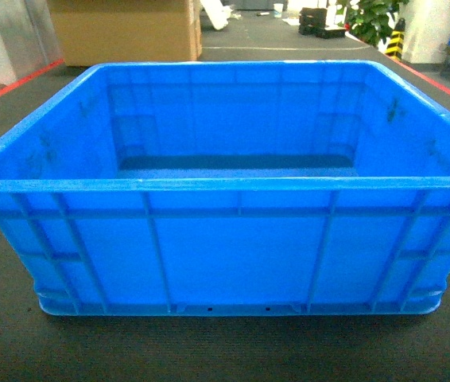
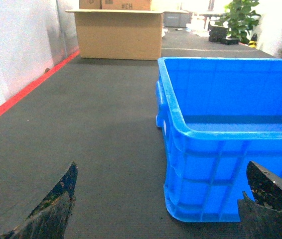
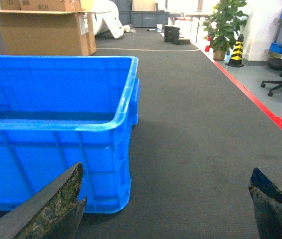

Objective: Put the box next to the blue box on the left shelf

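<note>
1. The box [image 1: 225, 199] is very big and bright blue. It sits flat on a dark grey floor mat [image 2: 96, 129] and fills most of the head view.
2. The box has a thick rim all the way round the top. Its inside walls are smooth and I can see nothing in it. The outside has straight ribs going up and down, and slanted ribs near the corners. Some dark scuff marks show on the inside walls and rim.
3. Behind the box stands a brown cardboard carton [image 2: 118, 32], well apart from it, with its flaps open.
4. Further behind the box, to the right, is a green leafy plant [image 3: 225, 22] with a yellow and black cone [image 3: 237, 50] just beside it.
5. A red line [image 3: 255, 99] runs along the floor well to the right of the box. Another red line runs well to its left.
6. The left claw [image 2: 158, 206] is by the box's left corner. Its two dark, scratched fingers [image 2: 46, 209] stand wide apart, and hold nothing.
7. The right claw [image 3: 168, 206] is by the box's right corner. Its fingers [image 3: 56, 209] are also wide apart, with nothing between them but mat.
</note>
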Available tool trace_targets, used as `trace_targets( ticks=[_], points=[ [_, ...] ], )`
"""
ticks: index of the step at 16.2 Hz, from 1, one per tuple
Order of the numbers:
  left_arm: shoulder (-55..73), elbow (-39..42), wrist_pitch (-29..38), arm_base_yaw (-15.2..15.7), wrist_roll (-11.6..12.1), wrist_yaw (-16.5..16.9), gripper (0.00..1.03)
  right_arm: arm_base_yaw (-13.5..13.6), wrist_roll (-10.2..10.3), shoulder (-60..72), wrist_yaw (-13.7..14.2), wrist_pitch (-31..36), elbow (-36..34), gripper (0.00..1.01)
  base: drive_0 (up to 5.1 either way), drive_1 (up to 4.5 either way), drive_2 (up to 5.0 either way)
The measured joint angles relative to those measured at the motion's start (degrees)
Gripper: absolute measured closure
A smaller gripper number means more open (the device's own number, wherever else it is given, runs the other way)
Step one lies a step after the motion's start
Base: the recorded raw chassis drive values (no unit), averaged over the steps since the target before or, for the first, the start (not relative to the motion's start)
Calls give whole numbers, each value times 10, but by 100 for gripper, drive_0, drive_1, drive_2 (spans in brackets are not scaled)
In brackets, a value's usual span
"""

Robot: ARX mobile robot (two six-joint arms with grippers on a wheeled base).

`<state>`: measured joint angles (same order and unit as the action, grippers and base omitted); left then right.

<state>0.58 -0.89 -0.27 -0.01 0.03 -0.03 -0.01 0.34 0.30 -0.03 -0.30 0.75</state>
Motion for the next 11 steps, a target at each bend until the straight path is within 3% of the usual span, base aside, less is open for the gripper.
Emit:
trace_targets(
  ticks=[10,11],
  points=[
    [0,0,1,1,2,4,5,0,0,1,3,-5,0,3,0,0,0],
    [16,0,33,12,22,46,5,22,2,31,50,-65,20,3,0,0,0]
  ],
)
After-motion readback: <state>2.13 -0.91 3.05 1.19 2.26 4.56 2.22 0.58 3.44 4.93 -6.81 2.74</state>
